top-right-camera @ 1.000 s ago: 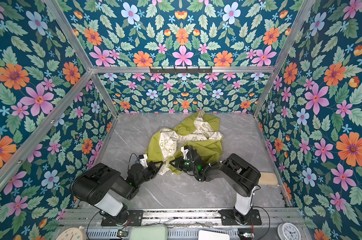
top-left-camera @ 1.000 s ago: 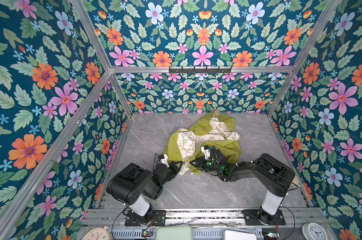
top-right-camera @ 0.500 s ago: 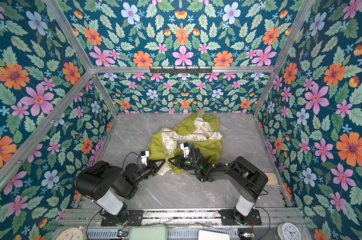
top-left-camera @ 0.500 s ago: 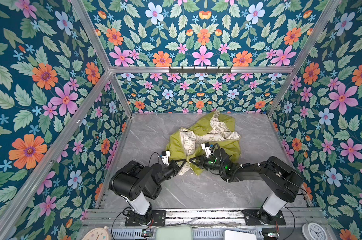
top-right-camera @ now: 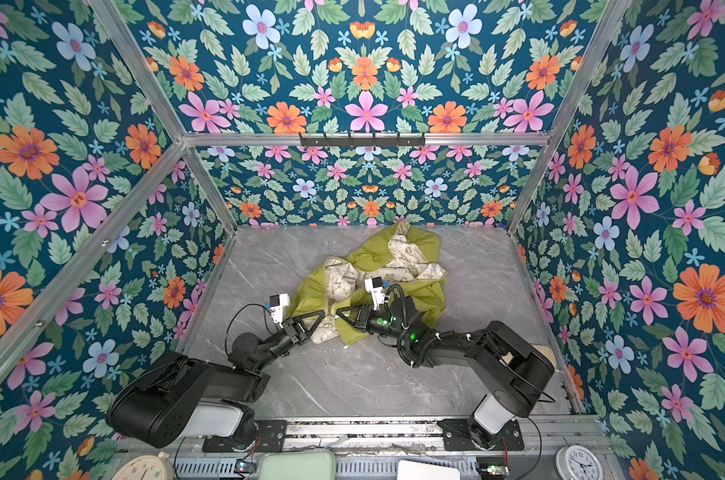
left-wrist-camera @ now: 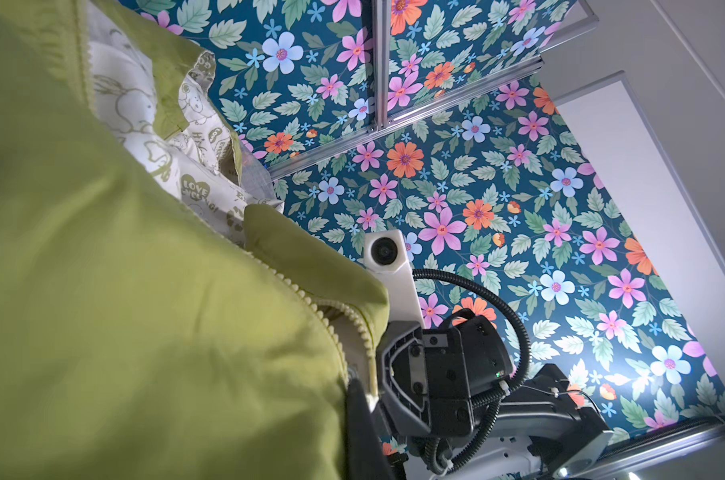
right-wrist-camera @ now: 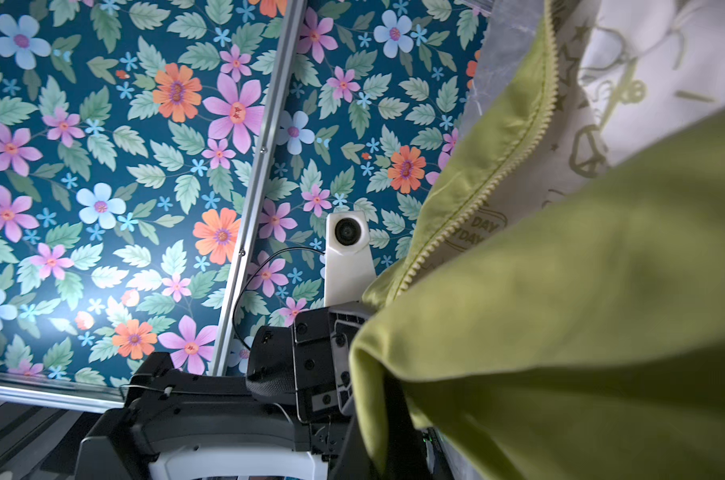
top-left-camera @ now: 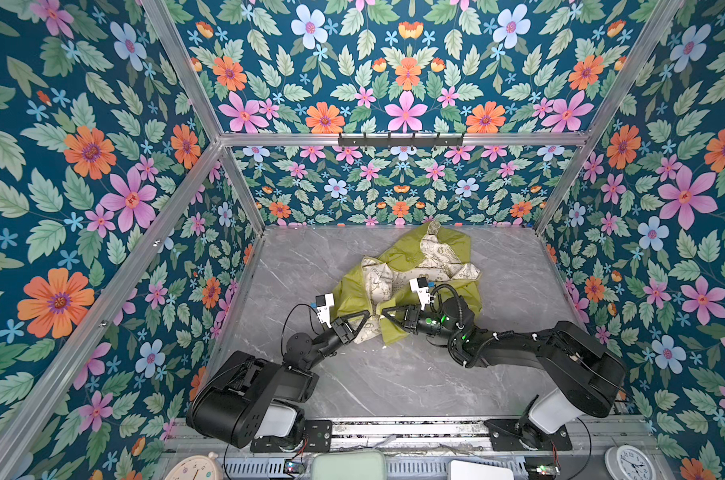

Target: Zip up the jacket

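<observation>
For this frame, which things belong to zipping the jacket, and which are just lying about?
Belongs to the job: jacket, crumpled and unzipped; left gripper and right gripper, both shut on its lower edge.
Just lying about: beige clock, white clock, pale green box, hook rail on the back wall.

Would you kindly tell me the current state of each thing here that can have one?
jacket: crumpled, open, lining showing.
zipper: undone, tooth rows apart.
left gripper: jaws shut on the jacket's edge.
right gripper: jaws shut on the jacket's edge.
</observation>
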`<action>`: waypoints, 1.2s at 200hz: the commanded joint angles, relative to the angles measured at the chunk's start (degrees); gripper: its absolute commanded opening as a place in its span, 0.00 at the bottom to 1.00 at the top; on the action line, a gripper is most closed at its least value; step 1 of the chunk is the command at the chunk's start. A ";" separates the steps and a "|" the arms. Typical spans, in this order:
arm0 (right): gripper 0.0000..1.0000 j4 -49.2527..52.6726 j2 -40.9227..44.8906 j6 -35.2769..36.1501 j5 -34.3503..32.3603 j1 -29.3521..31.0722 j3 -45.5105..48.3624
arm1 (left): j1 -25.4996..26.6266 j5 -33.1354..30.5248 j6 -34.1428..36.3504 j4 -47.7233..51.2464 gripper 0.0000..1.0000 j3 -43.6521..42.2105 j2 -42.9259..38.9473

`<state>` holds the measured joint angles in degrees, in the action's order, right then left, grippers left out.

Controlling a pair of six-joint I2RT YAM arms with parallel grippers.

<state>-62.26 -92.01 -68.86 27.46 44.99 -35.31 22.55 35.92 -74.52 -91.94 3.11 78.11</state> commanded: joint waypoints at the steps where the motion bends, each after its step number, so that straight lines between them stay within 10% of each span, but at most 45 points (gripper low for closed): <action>1: 0.00 -8.55 -0.29 -1.91 0.81 0.10 0.30 | -0.09 0.49 0.78 -4.03 0.00 0.13 -3.21; 240: 0.00 2.22 3.56 1.19 1.59 -0.61 -2.91 | -0.62 0.60 0.44 -4.04 0.00 -1.01 -6.56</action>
<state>-60.18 -88.53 -67.46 28.29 44.29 -37.39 22.02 36.71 -74.56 -92.12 2.09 72.01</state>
